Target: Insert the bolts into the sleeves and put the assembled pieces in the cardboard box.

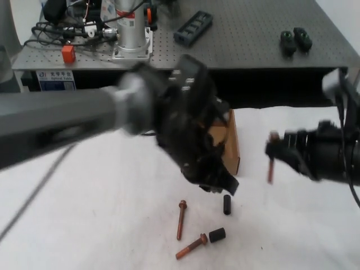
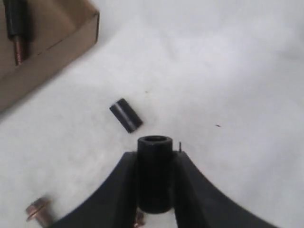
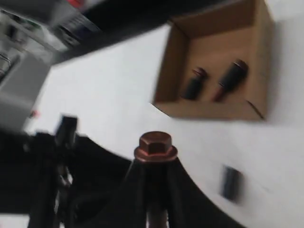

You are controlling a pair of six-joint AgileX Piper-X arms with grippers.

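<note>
Sleeve [image 2: 155, 180] clamped in the left gripper [image 2: 156, 160], bore open outward, while the right gripper [image 3: 154, 166] pinches a bolt [image 3: 155, 146] shank-down, well apart to its right.

Cardboard box [image 1: 233, 143]: brown, upright, open at the top.
First assembled piece [image 3: 194, 84]: bolt in a black sleeve, lay on the box floor.
Second assembled piece [image 3: 231, 76]: the same, beside the first, not touching it.
Held sleeve [image 2: 154, 180]: short black tube, open end showing, clamped in the left gripper [image 2: 155, 156].
Held bolt [image 3: 156, 146]: copper-coloured, hex head up, clamped in the right gripper [image 3: 156, 164].
First loose sleeve [image 1: 227, 203]: black, on its side, near the box.
Second loose sleeve [image 1: 217, 234]: black, on its side.
First loose bolt [image 1: 181, 219]: copper-coloured, lay flat.
Second loose bolt [image 1: 191, 246]: lay flat, slanted, head just beside the second loose sleeve.
</note>
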